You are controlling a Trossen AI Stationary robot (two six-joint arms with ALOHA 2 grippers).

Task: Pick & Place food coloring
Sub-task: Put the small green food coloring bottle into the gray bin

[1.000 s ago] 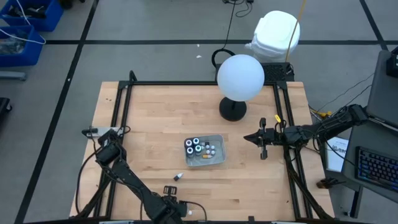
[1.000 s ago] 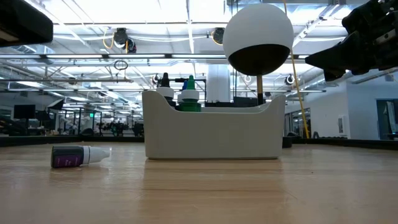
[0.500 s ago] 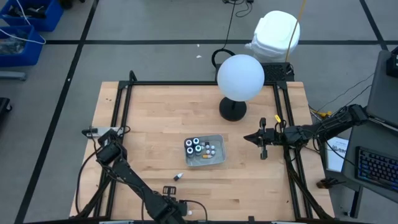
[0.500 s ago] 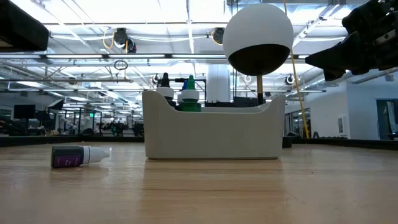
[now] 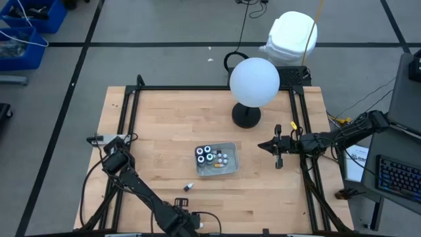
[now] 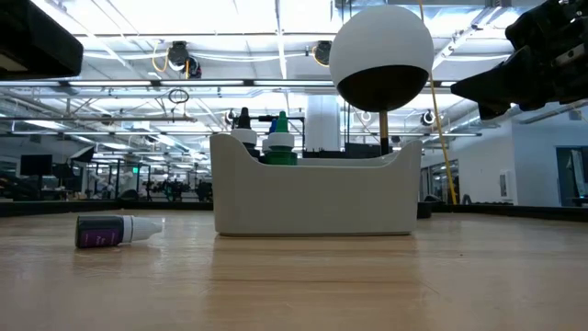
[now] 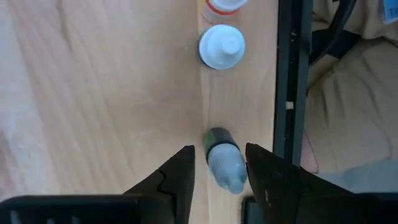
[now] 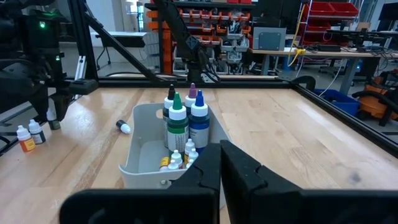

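At the table's point(image 5: 164, 118) front edge, the one farthest from the lamp point(image 5: 254, 81), we see the left gripper point(image 7: 219, 150) hanging over a small food coloring bottle point(image 7: 222, 163) that stands upright on the wood. Its jaws stand apart, one finger point(image 7: 180, 177) on each side of the bottle. The bottle sits in the gap, closer to one finger than the other, and we see no firm grip on it. The dark frame rail point(image 7: 292, 81) that runs along that edge is just beside the bottle.

Farther along the same edge stand two more small bottles: a white-capped one point(image 7: 221, 46) and, past it, an orange-labeled one point(image 7: 222, 6) cut off by the picture.

Most of the food coloring is in the whitish tray point(image 5: 227, 170) near the table's middle. There taller bottles point(image 8: 180, 115) with black, green, purple and blue bodies or caps stand upright, and tiny ones point(image 8: 177, 158) lie at the bottom. Another bottle with a purple label point(image 6: 115, 230) lies on the bare wood, between the tray and the front edge.

The right gripper point(image 5: 277, 150) waits above the table near its right edge, level with the tray, jaws pressed together and holding nothing.
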